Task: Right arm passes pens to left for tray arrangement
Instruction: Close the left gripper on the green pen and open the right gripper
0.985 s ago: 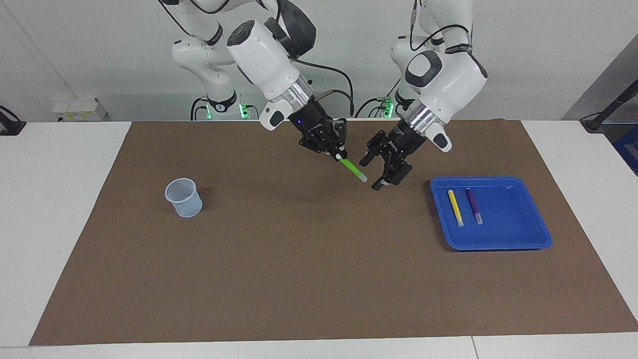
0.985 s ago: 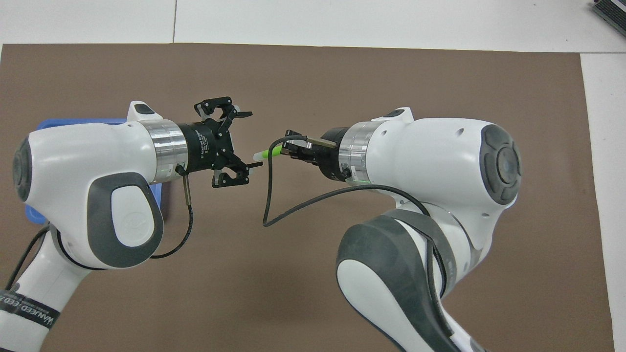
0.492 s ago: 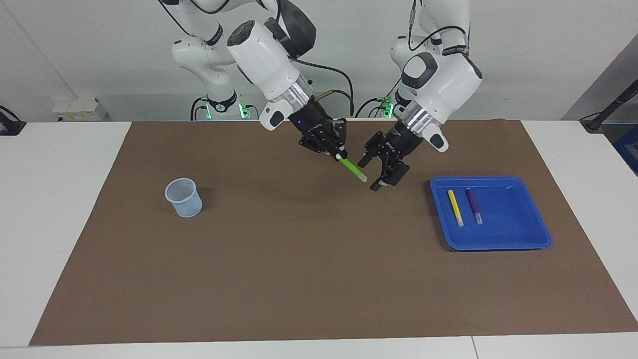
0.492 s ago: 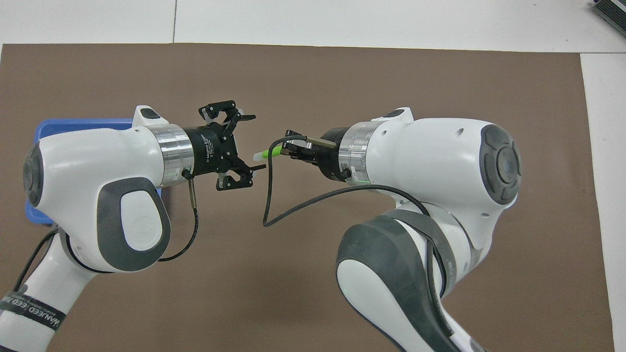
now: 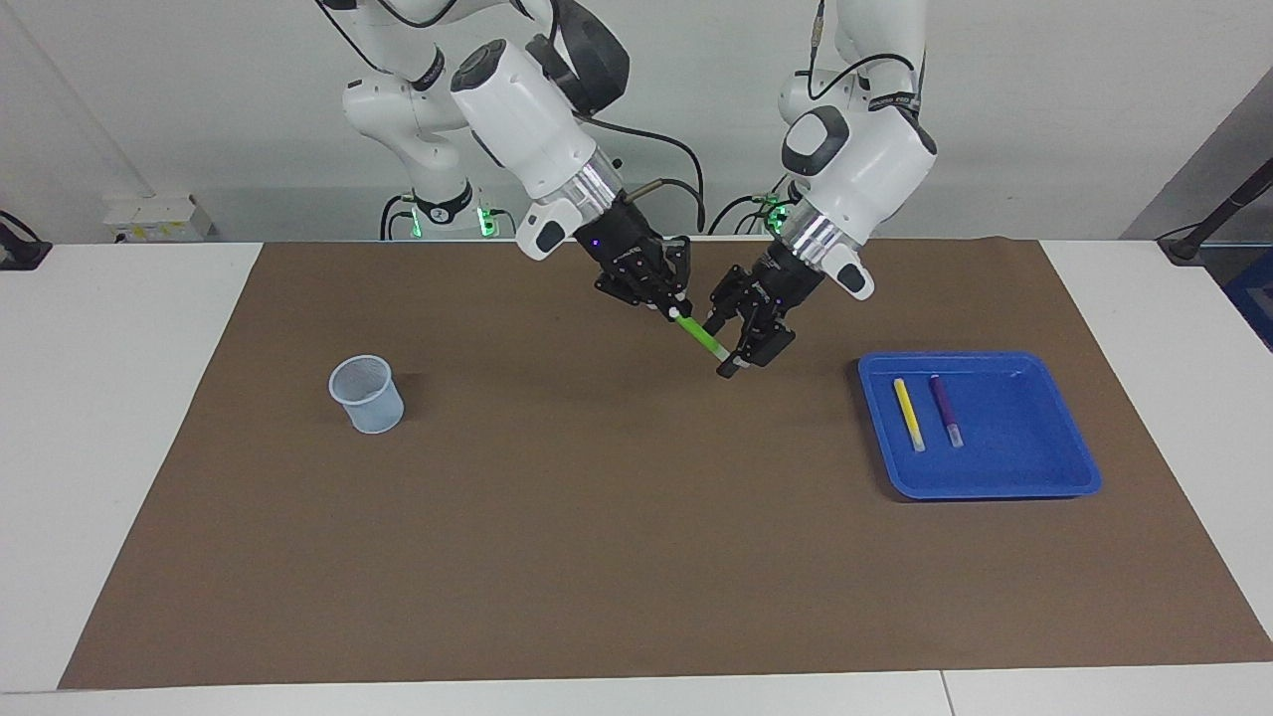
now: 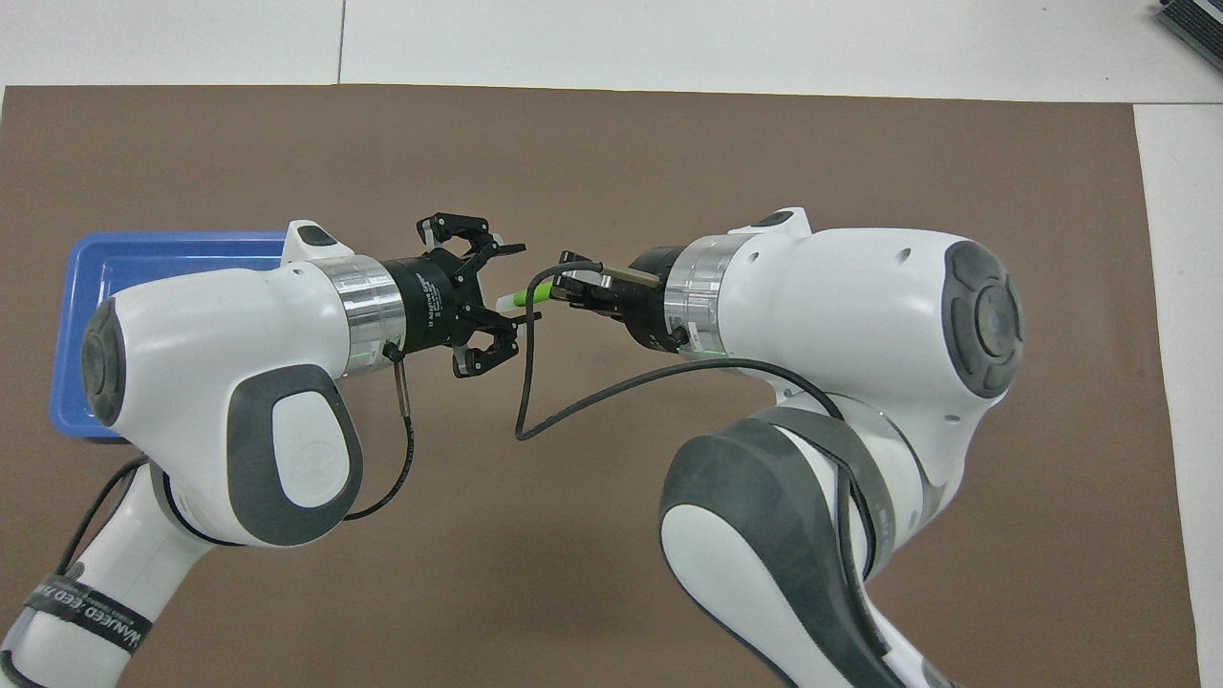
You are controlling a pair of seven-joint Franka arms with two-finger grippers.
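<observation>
You're mid-handoff: the right end effector, upper middle of the frame, is clamped on the green pen. The left end effector brackets its pale tip, fingers half-closed, grip unclear. Next, left clamps, then right releases toward the tray.

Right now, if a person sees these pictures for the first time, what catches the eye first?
The two grippers meeting in the air above the middle of the brown mat: the right gripper holds a bright green pen, with the left gripper around its free end. Next, the blue tray toward the left arm's end, holding a yellow pen and a purple pen.
</observation>
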